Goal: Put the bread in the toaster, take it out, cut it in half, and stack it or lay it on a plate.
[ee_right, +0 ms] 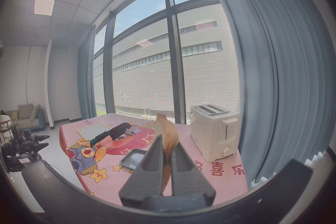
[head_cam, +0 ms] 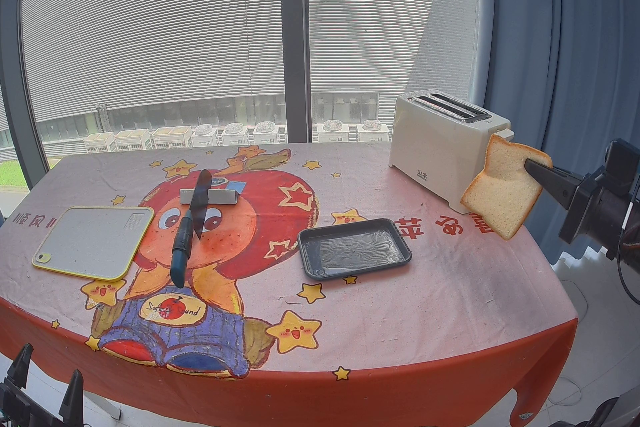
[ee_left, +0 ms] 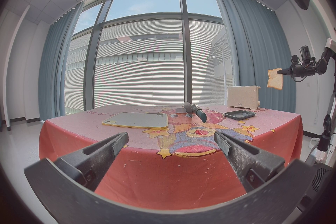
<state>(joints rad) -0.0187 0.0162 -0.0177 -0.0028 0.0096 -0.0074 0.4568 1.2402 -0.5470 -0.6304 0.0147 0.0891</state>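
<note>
Right gripper point(head_cam: 531, 166): shut on a slice of bread point(head_cam: 505, 196), which is gripped at its right side edge. The slice is held in the air, tilted, just right of the white toaster point(head_cam: 445, 145) and above the table's right edge. The toaster is placed at the far right of the tablecloth point(head_cam: 433, 308).

Left gripper point(ee_left: 170, 138): fingers spread wide, nothing held, positioned off the near left edge of the table.

A dark rectangular tray point(head_cam: 353, 247) is laid at the centre. To its left, a knife point(head_cam: 189, 228) is propped with its blade on a small grey rest point(head_cam: 223, 196). A cutting board point(head_cam: 93, 241) is laid near the left edge.
</note>
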